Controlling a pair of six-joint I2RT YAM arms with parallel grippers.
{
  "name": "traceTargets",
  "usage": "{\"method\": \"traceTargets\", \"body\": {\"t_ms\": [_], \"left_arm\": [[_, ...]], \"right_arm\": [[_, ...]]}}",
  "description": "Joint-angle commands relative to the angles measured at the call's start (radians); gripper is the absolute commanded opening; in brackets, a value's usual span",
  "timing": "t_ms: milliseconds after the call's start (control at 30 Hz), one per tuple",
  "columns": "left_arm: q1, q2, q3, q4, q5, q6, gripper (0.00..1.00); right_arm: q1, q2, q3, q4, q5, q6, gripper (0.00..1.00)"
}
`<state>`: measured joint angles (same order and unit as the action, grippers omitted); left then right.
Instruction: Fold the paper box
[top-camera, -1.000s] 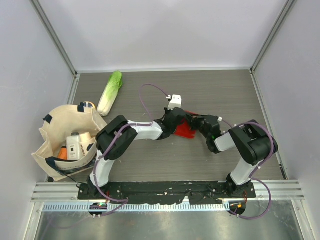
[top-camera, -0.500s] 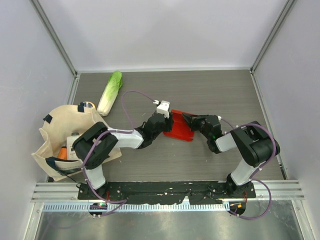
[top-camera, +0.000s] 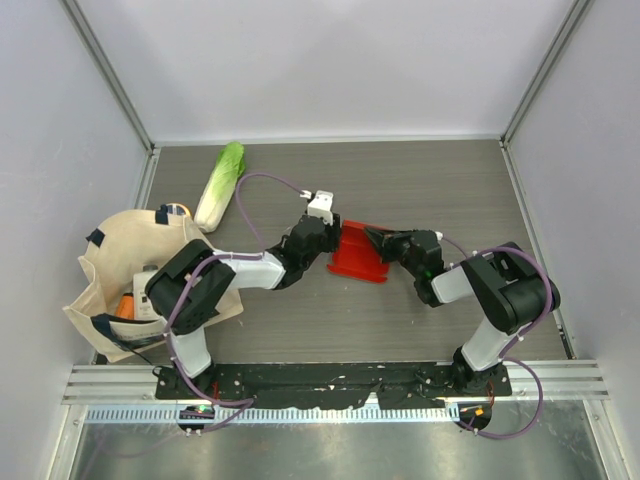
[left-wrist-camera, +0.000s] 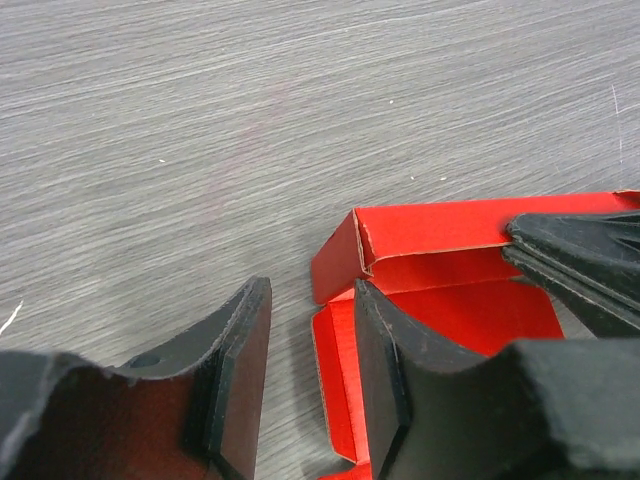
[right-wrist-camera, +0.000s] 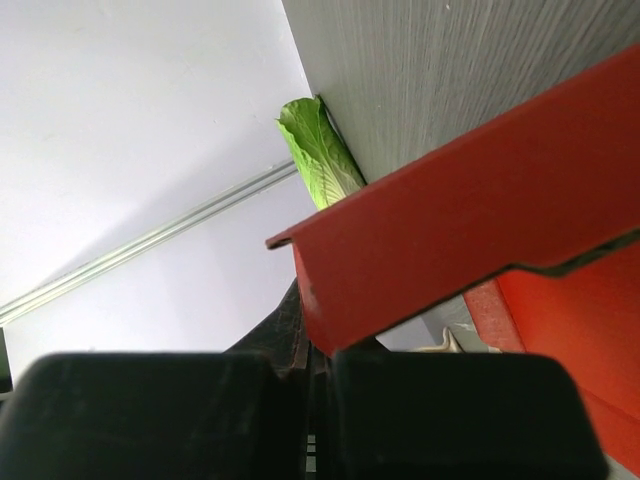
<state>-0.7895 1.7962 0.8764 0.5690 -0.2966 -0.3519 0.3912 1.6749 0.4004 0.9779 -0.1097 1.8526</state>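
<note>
Paper box (top-camera: 357, 263) bright red; table (top-camera: 440, 185) grey woodgrain; cabbage (top-camera: 220, 185) green; tote bag (top-camera: 120, 240) beige.

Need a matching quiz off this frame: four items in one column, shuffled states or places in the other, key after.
Items
1. paper box
2. left hand
3. right hand
4. cabbage

States or places
A. shut on an edge of the paper box
B. green, lying near the far left corner of the table
C. red, partly folded, between the two hands
D. open, at a corner of the paper box

Pairs: 1-C, 2-D, 3-A, 4-B
</note>
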Motion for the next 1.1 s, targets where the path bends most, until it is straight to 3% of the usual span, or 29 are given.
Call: {"method": "traceTargets", "body": {"t_ms": [0, 267, 400, 533, 633, 767, 1067], "left_arm": [[-0.008, 0.029, 0.044, 0.081, 0.007, 0.025, 0.43], [-0.024, 0.057, 0.059, 0.08, 0.036, 0.028, 0.41], [-0.033, 0.052, 0.038, 0.08, 0.05, 0.03, 0.34], [-0.039, 0.057, 0.036, 0.083, 0.008, 0.019, 0.41], [-0.042, 0.091, 0.074, 0.066, -0.018, 0.03, 0.41], [-0.059, 0.143, 0.121, 0.057, -0.065, 0.048, 0.32], [-0.063, 0.189, 0.165, 0.051, -0.173, 0.071, 0.22]], "right_arm": [[-0.002, -0.026, 0.017, -0.03, -0.002, -0.01, 0.01], [-0.002, -0.014, 0.021, -0.028, -0.007, -0.009, 0.01], [-0.002, -0.01, 0.018, -0.019, -0.008, -0.003, 0.01], [-0.002, -0.009, 0.018, -0.019, -0.008, -0.001, 0.01], [-0.002, -0.012, 0.021, -0.024, -0.007, 0.002, 0.01], [-0.002, -0.014, 0.021, -0.022, -0.007, 0.005, 0.01], [-0.002, -0.009, 0.026, -0.022, -0.012, 0.007, 0.01]]}}
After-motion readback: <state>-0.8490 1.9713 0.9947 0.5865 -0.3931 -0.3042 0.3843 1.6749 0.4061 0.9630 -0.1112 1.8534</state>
